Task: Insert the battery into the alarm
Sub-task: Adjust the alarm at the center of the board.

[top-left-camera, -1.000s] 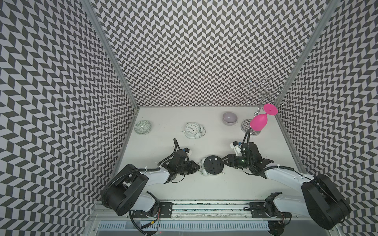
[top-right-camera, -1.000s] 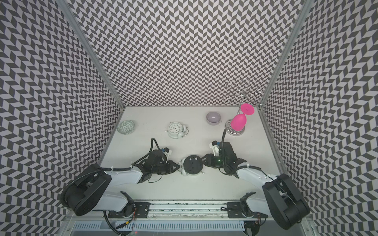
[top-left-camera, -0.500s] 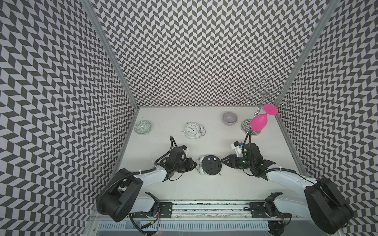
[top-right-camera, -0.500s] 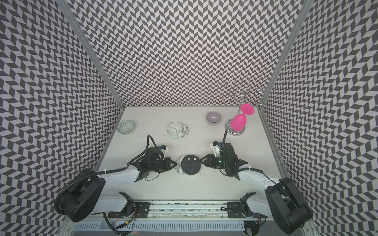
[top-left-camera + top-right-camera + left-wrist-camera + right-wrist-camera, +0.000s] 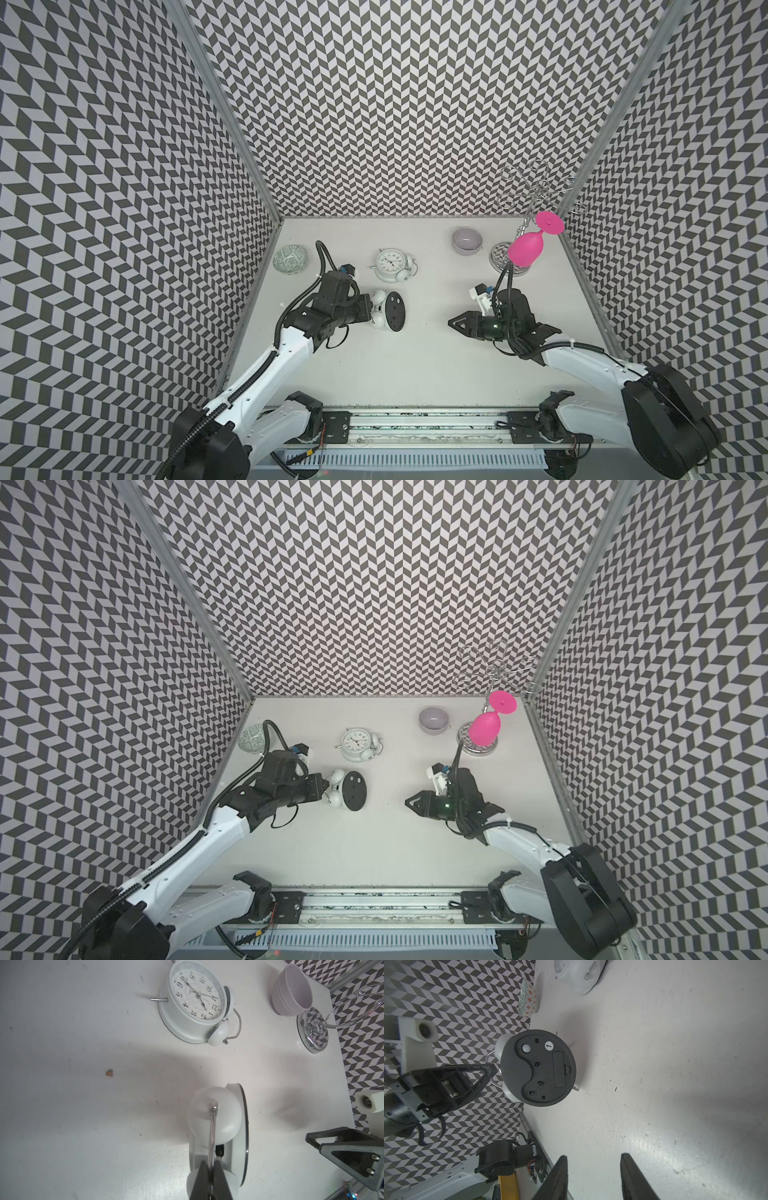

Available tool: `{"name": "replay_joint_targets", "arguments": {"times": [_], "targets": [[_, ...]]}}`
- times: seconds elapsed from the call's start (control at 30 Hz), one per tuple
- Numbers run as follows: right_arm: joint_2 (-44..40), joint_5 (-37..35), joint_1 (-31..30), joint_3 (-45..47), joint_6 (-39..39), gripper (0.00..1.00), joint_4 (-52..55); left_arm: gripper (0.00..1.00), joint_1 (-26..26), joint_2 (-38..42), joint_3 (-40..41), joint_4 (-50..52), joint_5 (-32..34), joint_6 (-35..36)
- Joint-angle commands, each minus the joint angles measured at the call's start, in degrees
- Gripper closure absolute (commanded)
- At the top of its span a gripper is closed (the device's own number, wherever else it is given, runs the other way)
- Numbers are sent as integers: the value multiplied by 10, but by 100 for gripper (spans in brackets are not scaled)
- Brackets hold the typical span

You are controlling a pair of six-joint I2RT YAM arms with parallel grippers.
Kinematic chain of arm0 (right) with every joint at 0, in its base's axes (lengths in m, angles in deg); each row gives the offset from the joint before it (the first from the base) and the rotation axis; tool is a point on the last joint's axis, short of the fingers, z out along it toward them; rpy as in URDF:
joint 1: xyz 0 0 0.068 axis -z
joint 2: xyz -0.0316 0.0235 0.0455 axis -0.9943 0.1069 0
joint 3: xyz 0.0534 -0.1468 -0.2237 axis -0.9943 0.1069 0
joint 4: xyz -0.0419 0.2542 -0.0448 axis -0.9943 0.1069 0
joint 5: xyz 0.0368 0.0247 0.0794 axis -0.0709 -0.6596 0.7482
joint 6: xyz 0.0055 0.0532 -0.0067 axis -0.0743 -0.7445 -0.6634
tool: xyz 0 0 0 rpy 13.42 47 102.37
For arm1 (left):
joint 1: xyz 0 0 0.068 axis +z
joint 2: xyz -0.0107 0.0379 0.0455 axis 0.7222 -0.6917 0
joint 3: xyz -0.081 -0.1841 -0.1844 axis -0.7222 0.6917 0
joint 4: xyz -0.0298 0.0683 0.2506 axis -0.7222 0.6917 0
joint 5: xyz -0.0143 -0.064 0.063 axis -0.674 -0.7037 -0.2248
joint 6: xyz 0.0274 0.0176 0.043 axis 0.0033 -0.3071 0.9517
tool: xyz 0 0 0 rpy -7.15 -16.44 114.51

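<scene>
Enclosure as I viewed it remotely: a scuffed white tabletop (image 5: pixel 415 365), walled behind and on both sides by grey-and-white chevron panels (image 5: pixel 415 104); aluminium posts (image 5: pixel 223 108) rose from its rear corners.

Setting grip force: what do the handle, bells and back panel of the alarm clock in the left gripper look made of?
Alarm clock parts. Handle: thin metal wire, chrome-bright, mirror glints. Bells: smooth white, soft sheen; painted metal or plastic, unclear. Back panel: matte black, probably moulded plastic, given the moulded battery door and recesses.
</scene>
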State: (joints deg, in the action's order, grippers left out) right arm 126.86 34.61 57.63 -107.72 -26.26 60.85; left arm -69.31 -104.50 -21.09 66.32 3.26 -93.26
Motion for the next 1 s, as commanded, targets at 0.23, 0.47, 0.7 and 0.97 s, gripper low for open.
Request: {"name": "replay_joint_targets", "arguments": {"times": [0.23, 0.47, 0.7, 0.97], "targets": [[-46, -3, -3, 4, 11, 58, -11, 100, -14, -98, -175, 210, 188, 63], [-65, -4, 1, 9, 17, 58, 2, 100, -114, -192, -190, 225, 253, 14], [-120, -24, 11, 14, 32, 58, 43, 100, -168, -244, -190, 162, 188, -24], [-176, 0, 30, 40, 15, 58, 27, 100, -206, -291, -143, 5, 92, -72]]}}
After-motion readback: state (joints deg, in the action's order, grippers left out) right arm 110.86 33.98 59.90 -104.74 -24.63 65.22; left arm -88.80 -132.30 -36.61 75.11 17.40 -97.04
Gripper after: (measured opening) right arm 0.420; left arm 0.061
